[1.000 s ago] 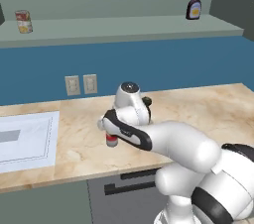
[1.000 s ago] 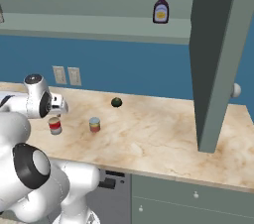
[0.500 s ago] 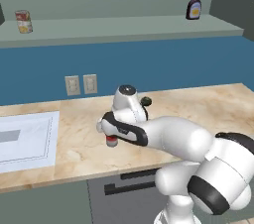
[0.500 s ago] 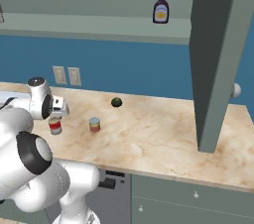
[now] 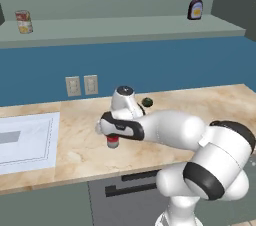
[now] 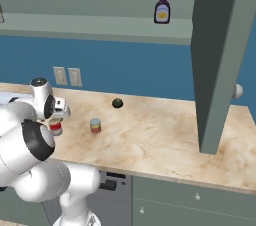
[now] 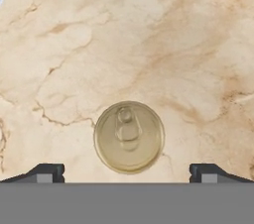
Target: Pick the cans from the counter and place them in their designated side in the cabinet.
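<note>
A red-and-white can (image 5: 113,142) stands on the beige counter (image 5: 200,105) directly under my gripper (image 5: 113,135). In the hand view its silver top (image 7: 129,136) lies centred between the two wide-apart fingertips (image 7: 47,172), so my gripper (image 7: 128,173) is open and above it, holding nothing. In the right base view the same can (image 6: 55,126) is under the hand, and the shorter can (image 6: 95,125) stands just to its right. Above runs the grey-green cabinet ledge (image 5: 110,25). A yellow-and-red can (image 5: 23,21) marks the ledge's left side.
A dark sauce bottle (image 5: 195,5) stands on the right half of the ledge. A dark green lump (image 6: 117,103) lies behind the cans. A white panel (image 5: 25,140) covers the counter's left end. An open cabinet door (image 6: 220,55) hangs at the right.
The arm's elbow has swung a little to the left. The hand has stayed over the red-and-white can with its jaws open.
</note>
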You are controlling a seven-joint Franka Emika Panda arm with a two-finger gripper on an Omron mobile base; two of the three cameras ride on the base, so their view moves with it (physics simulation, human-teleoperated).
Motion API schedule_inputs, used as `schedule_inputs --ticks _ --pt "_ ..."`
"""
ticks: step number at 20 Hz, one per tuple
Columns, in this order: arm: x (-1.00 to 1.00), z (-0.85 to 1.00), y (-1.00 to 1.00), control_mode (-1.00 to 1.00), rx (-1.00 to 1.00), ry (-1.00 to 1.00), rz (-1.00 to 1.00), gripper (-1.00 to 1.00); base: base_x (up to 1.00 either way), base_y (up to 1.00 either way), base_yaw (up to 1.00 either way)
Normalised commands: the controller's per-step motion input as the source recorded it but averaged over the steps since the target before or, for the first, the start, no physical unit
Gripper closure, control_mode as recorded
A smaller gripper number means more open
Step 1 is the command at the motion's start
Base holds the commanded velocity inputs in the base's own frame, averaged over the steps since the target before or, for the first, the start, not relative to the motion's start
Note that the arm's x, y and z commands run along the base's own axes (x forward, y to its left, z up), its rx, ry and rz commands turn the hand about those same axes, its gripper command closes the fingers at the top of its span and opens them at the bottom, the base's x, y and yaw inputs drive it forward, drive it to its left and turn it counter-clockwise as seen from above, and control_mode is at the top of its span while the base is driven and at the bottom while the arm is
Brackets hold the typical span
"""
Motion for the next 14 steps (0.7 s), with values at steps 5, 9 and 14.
schedule_inputs --ticks 5,9,14 --pt "0.11 -0.16 0.07 -1.00 -0.03 0.00 0.00 -1.00 0.00 0.00 0.00" --pt "0.09 -0.16 0.05 -1.00 -0.05 0.00 0.00 -1.00 0.00 0.00 0.00" --pt "0.09 -0.16 0.03 -1.00 -0.05 0.00 0.00 -1.00 0.00 0.00 0.00"
